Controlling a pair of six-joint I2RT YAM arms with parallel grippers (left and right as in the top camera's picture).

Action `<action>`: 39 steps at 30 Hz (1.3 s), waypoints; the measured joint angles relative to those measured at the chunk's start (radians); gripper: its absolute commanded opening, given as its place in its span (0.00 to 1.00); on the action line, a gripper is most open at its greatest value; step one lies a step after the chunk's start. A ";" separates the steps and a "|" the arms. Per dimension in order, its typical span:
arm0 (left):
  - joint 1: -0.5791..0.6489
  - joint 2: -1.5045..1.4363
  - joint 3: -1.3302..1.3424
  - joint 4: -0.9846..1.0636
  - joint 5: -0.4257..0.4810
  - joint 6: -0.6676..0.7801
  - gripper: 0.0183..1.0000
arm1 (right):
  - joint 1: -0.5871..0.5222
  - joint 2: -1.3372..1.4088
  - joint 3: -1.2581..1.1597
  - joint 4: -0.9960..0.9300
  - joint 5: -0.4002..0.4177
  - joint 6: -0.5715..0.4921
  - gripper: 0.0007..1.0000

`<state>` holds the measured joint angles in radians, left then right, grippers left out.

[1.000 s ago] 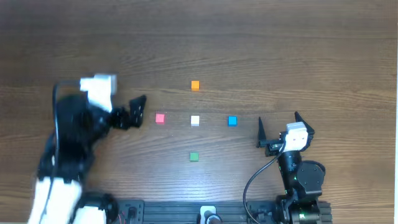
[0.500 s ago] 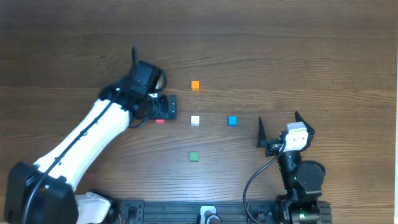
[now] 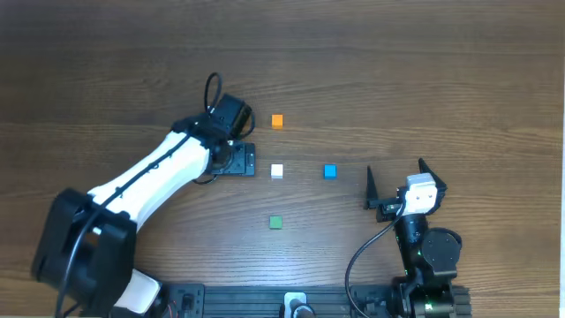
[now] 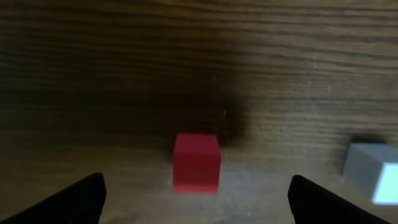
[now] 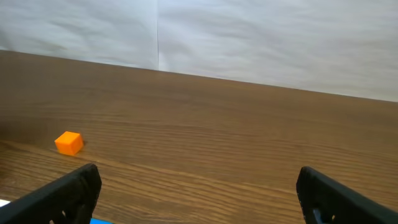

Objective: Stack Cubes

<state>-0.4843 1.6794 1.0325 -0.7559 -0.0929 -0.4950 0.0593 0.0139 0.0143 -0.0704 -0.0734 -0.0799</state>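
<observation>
Low over the table, my left gripper (image 3: 241,160) stands open around the pink-red cube (image 4: 196,155), which rests on the wood between the jaws (image 4: 197,179) without touching either finger. From above, the gripper covers that cube. The white cube (image 3: 277,170) lies just right of it and shows again as the white cube (image 4: 372,174) off to one side. Also on the table are the blue cube (image 3: 329,171), the orange cube (image 3: 277,121) and the green cube (image 3: 275,223). My right gripper (image 3: 395,174) is open and holds nothing, right of the blue cube; the orange cube (image 5: 68,142) lies well to its left and a little ahead.
The wooden table (image 3: 441,71) stretches bare to the back and right. A white wall (image 5: 249,43) stands behind the table's far edge.
My left arm has swung from the left side toward the middle and lowered its open gripper around the pink-red cube. The right arm has kept still.
</observation>
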 measured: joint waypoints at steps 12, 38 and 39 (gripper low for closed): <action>0.012 0.056 -0.055 0.126 -0.010 0.050 0.95 | 0.000 0.000 0.000 0.000 0.000 0.000 0.99; 0.016 0.054 -0.101 0.177 0.015 0.088 0.63 | 0.000 0.000 0.000 0.000 0.000 0.001 0.99; 0.016 0.051 -0.102 0.173 0.018 0.087 0.60 | 0.000 0.000 0.000 0.000 0.000 0.000 0.99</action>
<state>-0.4683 1.7309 0.9302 -0.5827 -0.0753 -0.4076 0.0593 0.0139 0.0143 -0.0704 -0.0734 -0.0795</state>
